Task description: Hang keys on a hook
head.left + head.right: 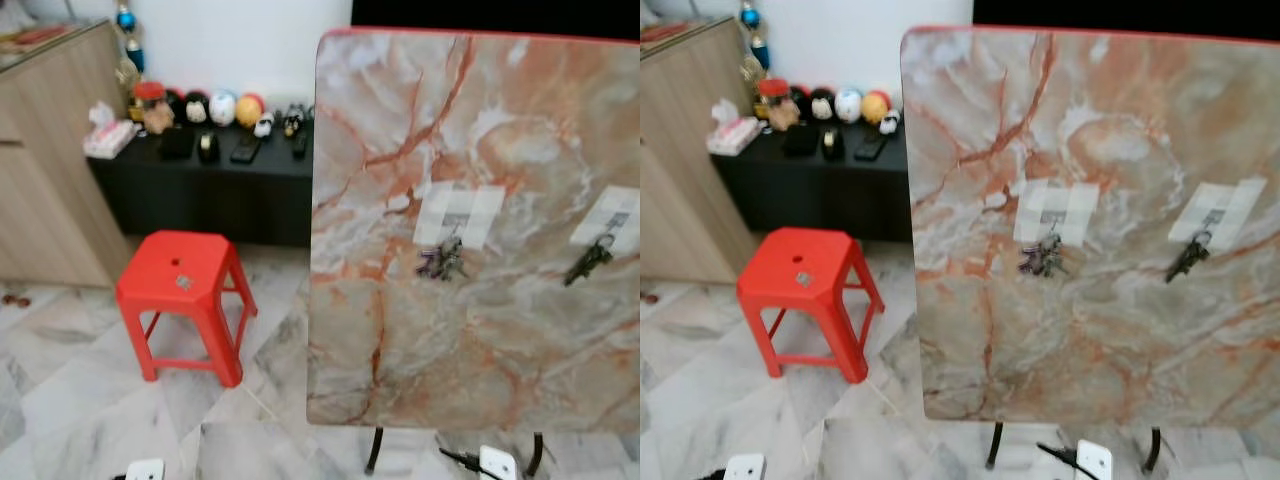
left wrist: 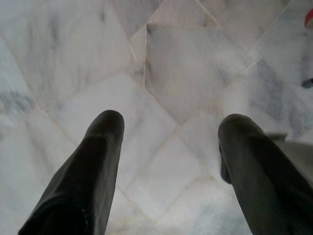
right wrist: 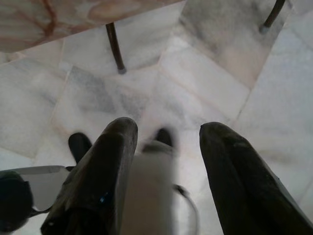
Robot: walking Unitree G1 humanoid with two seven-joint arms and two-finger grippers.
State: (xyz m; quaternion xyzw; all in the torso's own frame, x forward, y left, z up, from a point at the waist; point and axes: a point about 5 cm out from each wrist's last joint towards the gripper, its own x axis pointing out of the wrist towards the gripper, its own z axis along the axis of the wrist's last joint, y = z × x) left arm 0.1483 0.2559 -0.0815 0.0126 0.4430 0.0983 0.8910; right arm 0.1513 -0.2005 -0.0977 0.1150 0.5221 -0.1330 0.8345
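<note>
A marble-patterned tabletop (image 1: 480, 150) is seen tipped upright on thin dark legs, facing the robot. Two white taped patches are fixed on its face, each with a hook. From the left patch (image 1: 459, 215) a bunch of keys (image 1: 442, 262) is seen hanging; from the right patch (image 1: 612, 218) a second, darker set of keys (image 1: 588, 260) hangs, tilted slightly. Both bunches lie with their long axis roughly vertical, flat against the panel. By the look of it, the hanging is already done.

Both arms are held low, pointing at the marble floor (image 2: 195, 63). The left gripper (image 2: 171, 147) is spread wide, its two black fingers well apart with nothing between them but floor tiles. The right gripper (image 3: 168, 147) is likewise parted; a blurred pale shape is seen between its fingers, but whether it is held or merely lies beyond them cannot be told. The table's legs are seen just beyond it.

The keys therefore lie up and ahead of both grippers, well apart from either. The right arm is judged the nearer, since both bunches hang on the right half of the scene. Any further move would call for an arm to be raised from the floor toward the panel.

To the left a red stool (image 1: 185, 290) is seen, and farther back a low black counter (image 1: 210, 180) carrying small figurines.
</note>
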